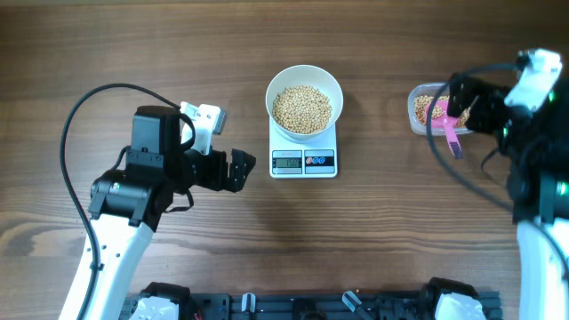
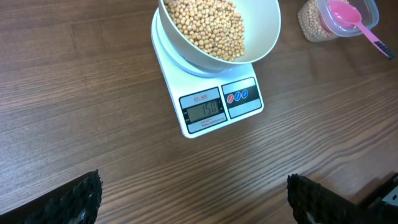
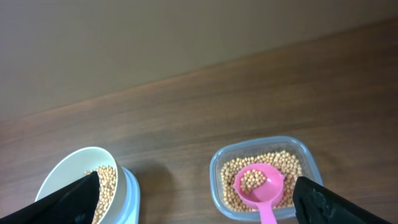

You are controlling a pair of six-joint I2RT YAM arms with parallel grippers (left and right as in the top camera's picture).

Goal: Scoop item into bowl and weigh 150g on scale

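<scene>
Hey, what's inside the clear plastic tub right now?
Pale beans and a pink scoop lying on them, its cup holding a few beans. The floor of the tub is hidden under the beans.

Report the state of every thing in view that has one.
scale, switched on, display reads 150
bowl, upright on the scale, holding beans
tub, uncovered, partly filled with beans
pink scoop, lying in the tub, a few beans in it
left gripper, jaws open, empty
right gripper, jaws open, empty
</scene>
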